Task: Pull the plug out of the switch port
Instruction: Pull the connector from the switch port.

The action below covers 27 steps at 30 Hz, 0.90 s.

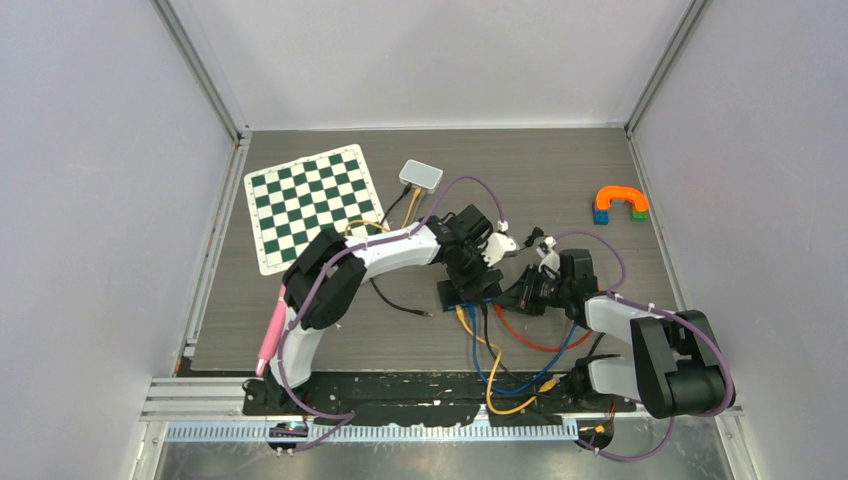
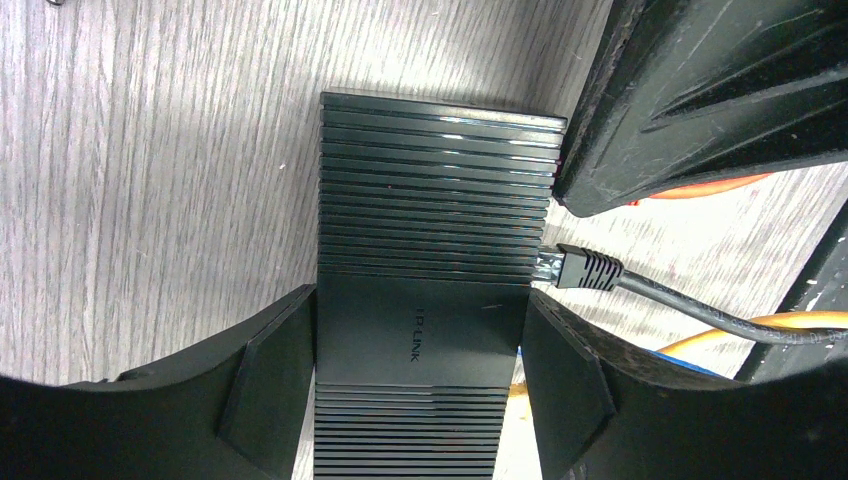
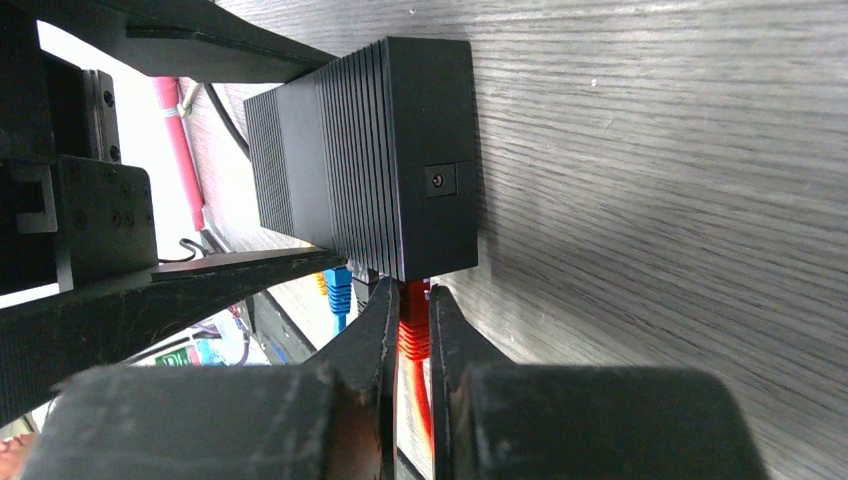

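Note:
The black ribbed switch (image 2: 435, 200) lies flat on the grey table, and my left gripper (image 2: 418, 312) is shut on it, a pad against each long side. In the top view the switch (image 1: 466, 293) sits at the table's middle between both arms. A red plug (image 3: 413, 322) sits in the end port at the switch (image 3: 370, 150) corner, with my right gripper (image 3: 412, 300) shut on it right at the port face. Its red cable (image 1: 530, 340) loops back towards the near edge. A black plug (image 2: 585, 268) is in a neighbouring port.
A blue plug (image 3: 338, 288) and yellow and blue cables (image 1: 490, 360) run from the switch to the near edge. A chessboard mat (image 1: 315, 205), a white box (image 1: 421, 175), an orange arch on blocks (image 1: 620, 203) and a pink pen (image 1: 272, 335) lie around.

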Motion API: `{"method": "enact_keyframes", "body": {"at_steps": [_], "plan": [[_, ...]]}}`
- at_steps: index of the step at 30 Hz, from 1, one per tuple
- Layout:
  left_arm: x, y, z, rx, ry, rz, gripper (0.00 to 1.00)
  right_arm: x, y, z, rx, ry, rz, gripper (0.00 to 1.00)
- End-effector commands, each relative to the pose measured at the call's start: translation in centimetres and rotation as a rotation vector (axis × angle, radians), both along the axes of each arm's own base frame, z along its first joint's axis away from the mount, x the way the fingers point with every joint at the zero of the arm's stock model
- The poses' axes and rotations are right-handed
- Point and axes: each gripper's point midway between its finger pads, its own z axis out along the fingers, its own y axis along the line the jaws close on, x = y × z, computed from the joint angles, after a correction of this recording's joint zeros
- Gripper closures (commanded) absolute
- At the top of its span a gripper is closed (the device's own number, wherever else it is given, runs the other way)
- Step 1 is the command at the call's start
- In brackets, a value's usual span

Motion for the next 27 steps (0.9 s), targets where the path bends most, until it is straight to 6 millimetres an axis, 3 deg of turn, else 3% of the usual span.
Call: {"method": "enact_keyframes", "body": {"at_steps": [1,8,14,20,27], "plan": [[0.9,2.6,-1.9,0.059,0.027,0.058,0.49,-3.3,-0.4,-1.9,-0.036,0.118,0.037,0.95],[2.1,3.5,-1.8,0.115,-0.028,0.062,0.51,-3.7,0.5,-0.8,0.034,0.101,0.091,0.95],[3.4,4.2,-1.6,0.141,-0.104,0.107,0.53,-3.8,-0.8,-3.2,-0.198,0.138,0.052,0.95],[3.9,5.0,-1.9,0.169,-0.103,0.115,0.54,-4.4,1.1,-2.5,-0.083,0.121,0.113,0.95],[3.9,5.6,-1.9,0.155,-0.083,0.130,0.55,-4.5,1.8,-1.8,-0.003,0.097,0.116,0.95]]}}
